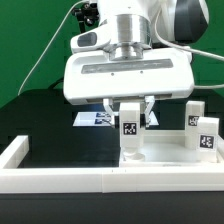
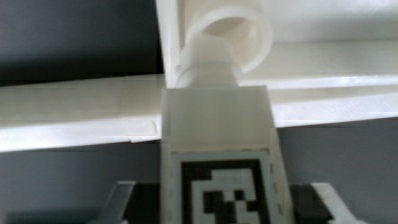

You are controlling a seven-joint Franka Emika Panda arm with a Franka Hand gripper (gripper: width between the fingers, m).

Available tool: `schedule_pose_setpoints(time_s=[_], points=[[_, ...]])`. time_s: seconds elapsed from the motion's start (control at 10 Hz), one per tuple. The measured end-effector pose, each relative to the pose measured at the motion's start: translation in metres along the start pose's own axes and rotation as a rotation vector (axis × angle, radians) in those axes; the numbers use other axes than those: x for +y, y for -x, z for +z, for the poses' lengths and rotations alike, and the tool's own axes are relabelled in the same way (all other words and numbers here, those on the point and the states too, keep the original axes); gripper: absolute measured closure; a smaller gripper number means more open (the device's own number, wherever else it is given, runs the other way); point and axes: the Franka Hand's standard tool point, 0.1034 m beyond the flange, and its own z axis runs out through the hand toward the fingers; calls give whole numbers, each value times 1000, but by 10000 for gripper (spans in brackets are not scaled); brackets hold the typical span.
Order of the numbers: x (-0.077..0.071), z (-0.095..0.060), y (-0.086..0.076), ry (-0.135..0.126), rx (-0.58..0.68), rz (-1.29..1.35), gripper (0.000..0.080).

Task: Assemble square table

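My gripper (image 1: 133, 114) is shut on a white leg (image 1: 130, 130) with a black-and-white tag, holding it upright with its lower end on or just above the square table top (image 1: 150, 160), a white rimmed tray. In the wrist view the leg (image 2: 222, 120) runs out from between my fingers (image 2: 132, 200), its round end over the top's white surface (image 2: 71, 115); my gripper (image 2: 224, 206) grips its tagged part. Whether the leg's end sits in a hole is hidden. Two more tagged legs (image 1: 194, 114) (image 1: 208, 140) stand at the exterior view's right.
The marker board (image 1: 98, 118) lies flat on the black worktop behind the gripper. A long low white wall (image 1: 70, 182) edges the worktop along the front and the exterior view's left. A green backdrop stands behind.
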Motion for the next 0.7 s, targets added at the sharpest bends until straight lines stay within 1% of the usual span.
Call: schedule_pose_setpoints(time_s=[0.3,0.5,0.7], points=[[-7,0,0,-3,8,-10,515],[-12,4,8,-10,-9,-16,515],[-12,7,14,-7,-14,-18,515]])
